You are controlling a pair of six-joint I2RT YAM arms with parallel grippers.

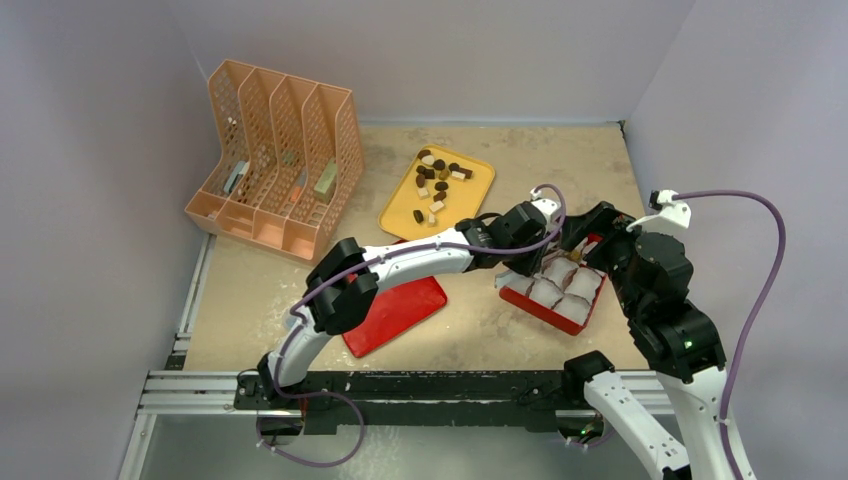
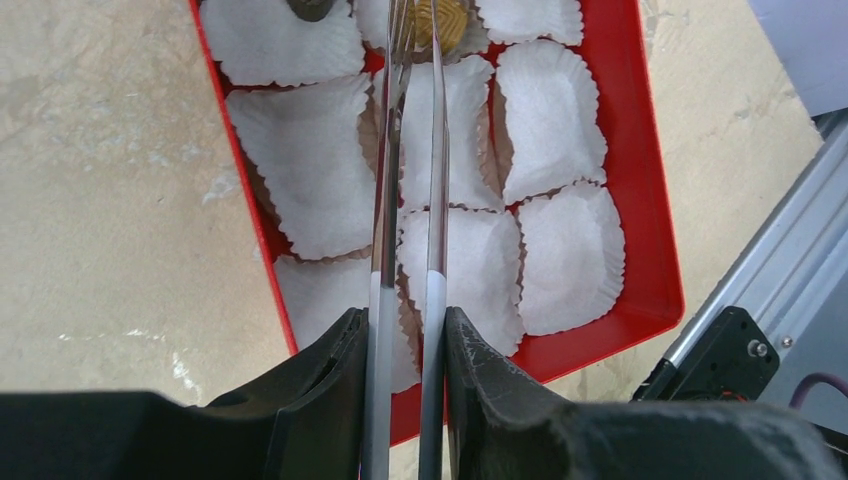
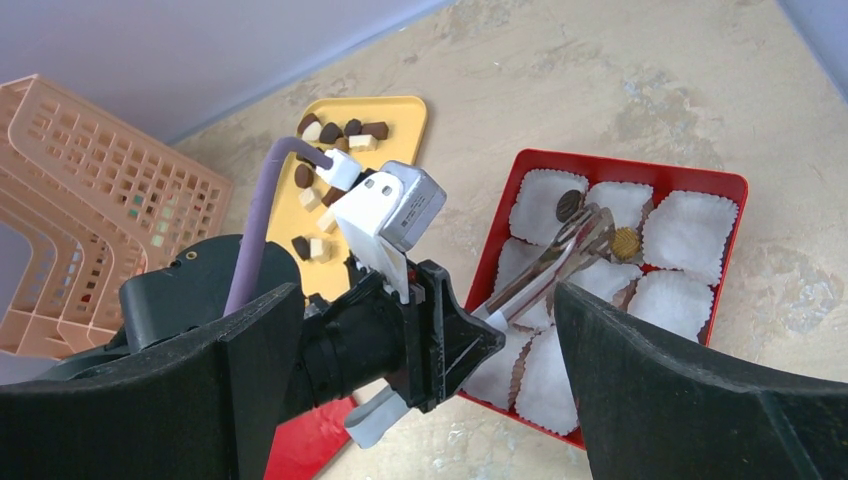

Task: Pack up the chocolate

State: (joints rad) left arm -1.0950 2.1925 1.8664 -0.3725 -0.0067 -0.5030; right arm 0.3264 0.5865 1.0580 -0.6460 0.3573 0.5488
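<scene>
The chocolate lies as small dark, tan and white pieces on the yellow tray, also seen in the right wrist view. My left gripper is shut on metal tongs that reach over the red box of white paper cups. The tong tips are at a tan round piece in a far cup; I cannot tell if they pinch it. A dark round piece sits in the neighbouring cup. My right gripper is open and empty above the box's far side.
A red lid lies flat left of the red box. An orange file organizer stands at the back left. Grey walls close the table at the back and sides. A metal rail runs along the near edge.
</scene>
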